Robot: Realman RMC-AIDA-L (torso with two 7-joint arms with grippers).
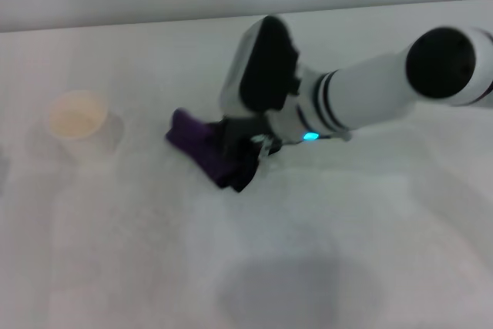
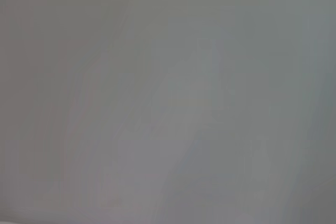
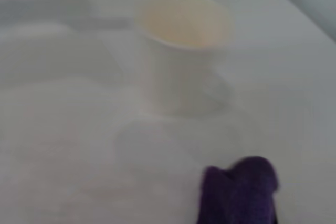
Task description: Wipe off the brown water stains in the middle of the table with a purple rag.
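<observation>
Near edge of the table (image 1: 154,267): plain white, flat, matte, faintly mottled, with a soft grey shadow at about 6 o'clock from the centre of the head view

Purple rag (image 1: 208,152) just left of centre, at roughly 7 o'clock from the wrist housing: soft, bunched, deep purple, lumpy in outline, with a darker black fold at its near end. Lying on the tabletop, its far tip pointing toward 10 o'clock. In the right wrist view, seen as a rounded, fuzzy purple mound (image 3: 240,191) resting on the white surface

Right gripper (image 1: 250,148) down at the rag's near-right end, in contact with the cloth; fingers buried in dark cloth and shadow, clamped on it. Glossy white forearm with black bands and a small cyan light, reaching in from 3 o'clock

Brown water stains not made out in any view

Cream paper cup (image 1: 77,115) at 9 o'clock from the rag, well apart from it: smooth, tapered, round open rim, upright. Bare white surface between cup and rag, and more open room toward 6 o'clock

Far table edge running across at 12 o'clock, pale wall behind

Left wrist view only a blank grey field; left gripper not seen
</observation>
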